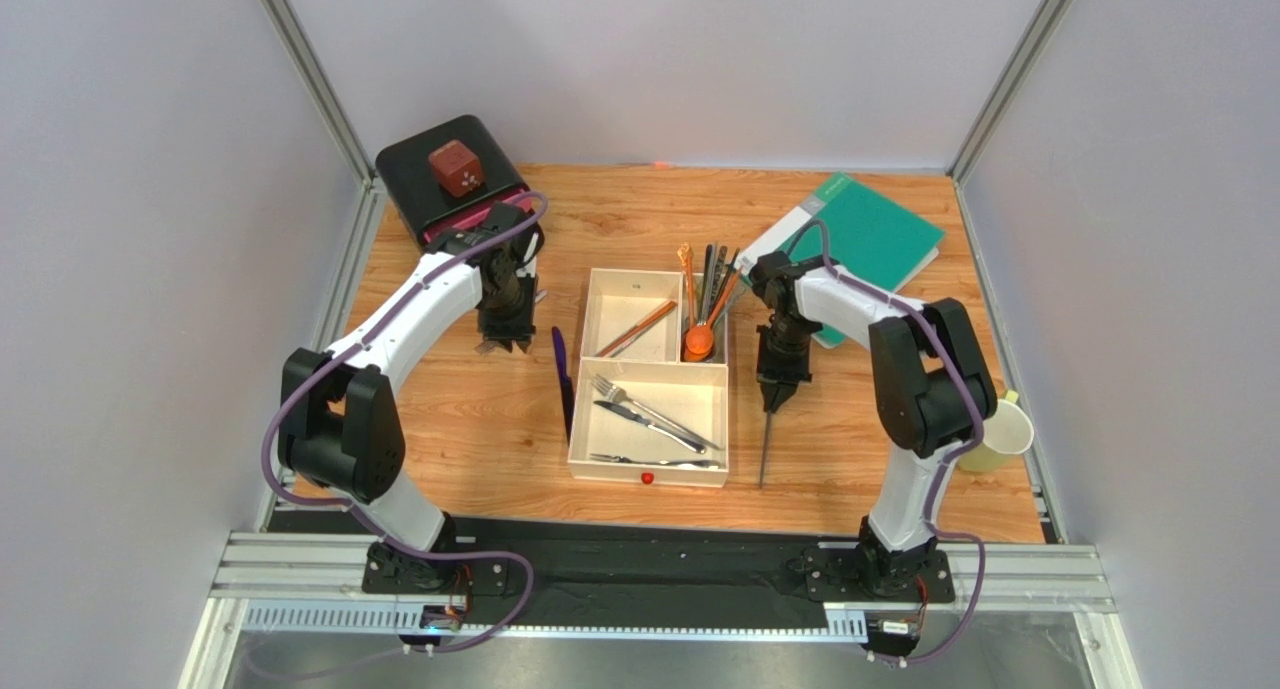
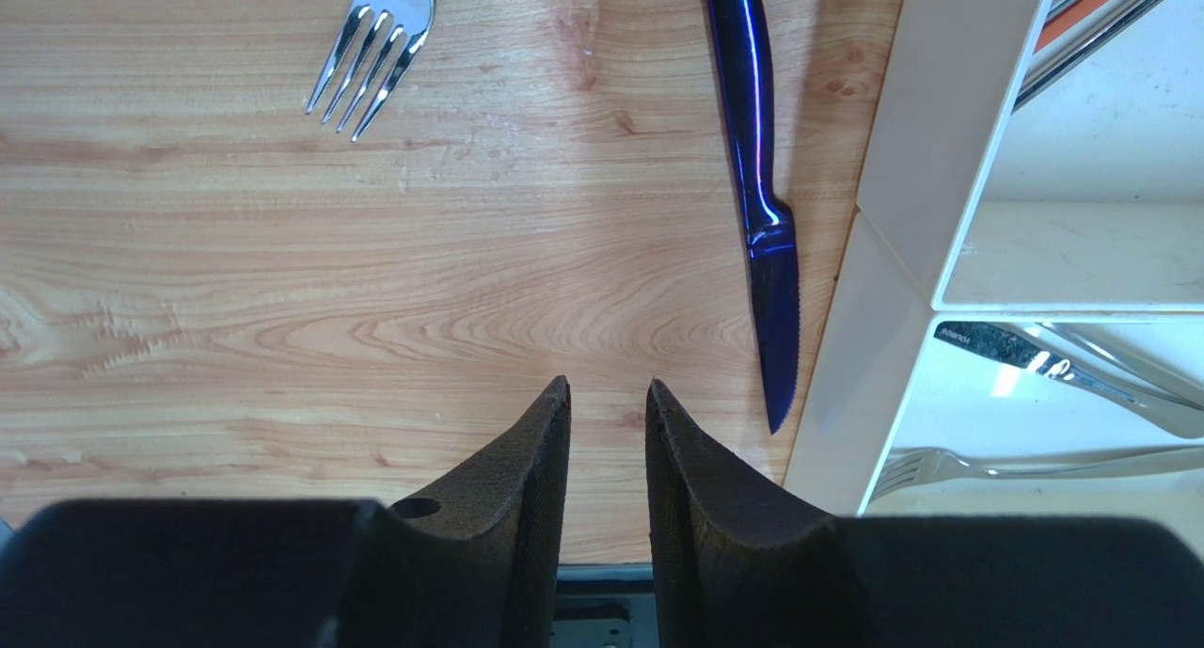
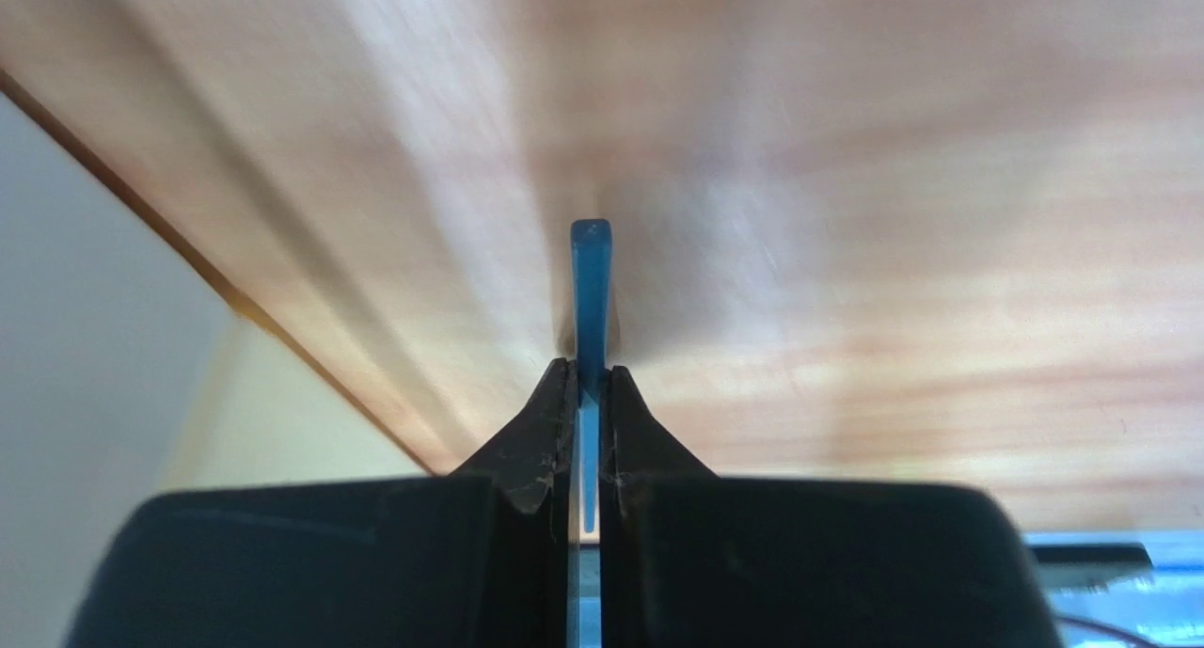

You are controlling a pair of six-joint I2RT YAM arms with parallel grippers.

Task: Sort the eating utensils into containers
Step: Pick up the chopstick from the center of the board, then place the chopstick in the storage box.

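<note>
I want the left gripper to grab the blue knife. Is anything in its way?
Nothing visible. The left gripper hangs open over the table, and the blue knife lies just ahead on it, beside the tray.

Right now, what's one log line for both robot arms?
left gripper: open, empty | right gripper: shut on slim blue utensil | cream-white tray: holds silver cutlery

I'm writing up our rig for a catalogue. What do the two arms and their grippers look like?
Both the left arm and right arm have white links joined by chunky black joints. A purple cable loops along each. The left gripper and right gripper are black, with dark, rough-textured wedge fingers tapering to narrow tips.
</note>
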